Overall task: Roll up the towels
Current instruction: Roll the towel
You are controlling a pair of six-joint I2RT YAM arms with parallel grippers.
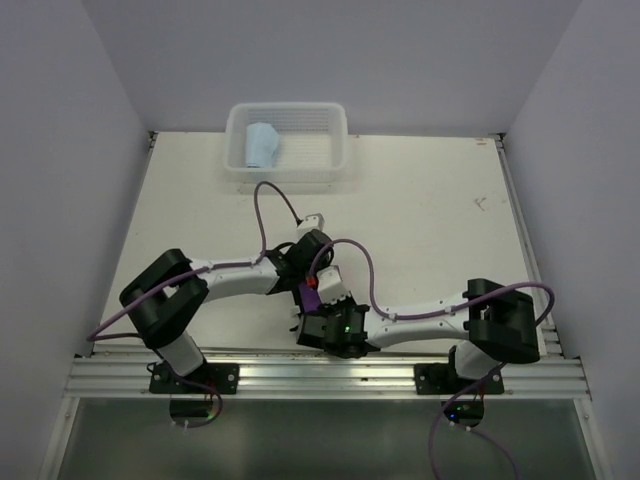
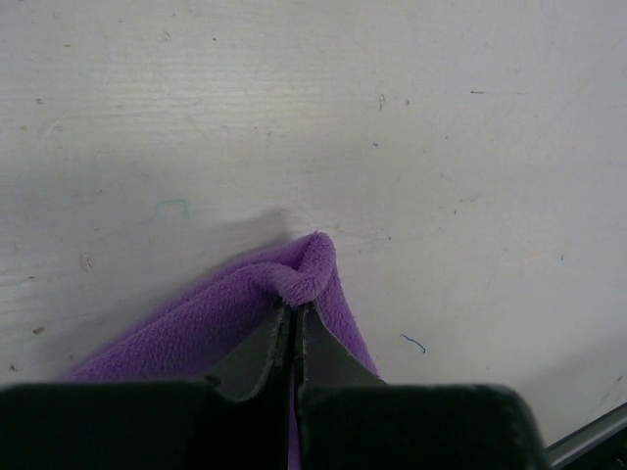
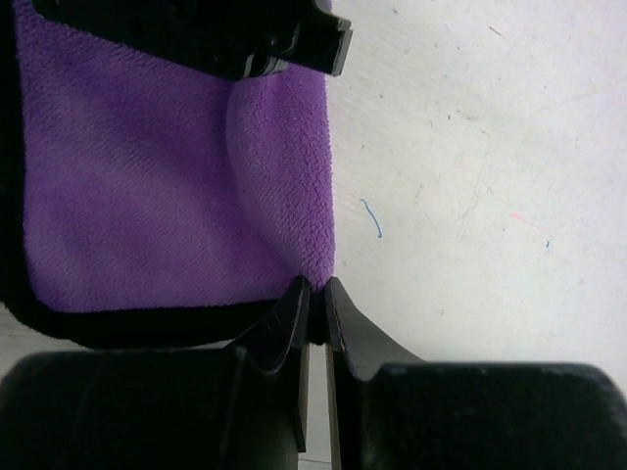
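Note:
The purple towel [image 3: 147,196] with a black border lies with its gripped side lifted and curling over on the white table between the two arms, mostly hidden under them in the top view [image 1: 310,298]. My left gripper [image 2: 295,305] is shut on one bunched corner of it. My right gripper [image 3: 317,289] is shut on another corner, at the black edge. The left gripper's dark body [image 3: 245,39] shows at the top of the right wrist view, over the same side of the towel. The light blue towel [image 1: 262,145] lies rolled inside the white basket [image 1: 288,172] at the far edge.
White walls close the table in on the left, right and back. An aluminium rail [image 1: 320,375] runs along the near edge by the arm bases. Purple cables [image 1: 270,205] loop above the arms.

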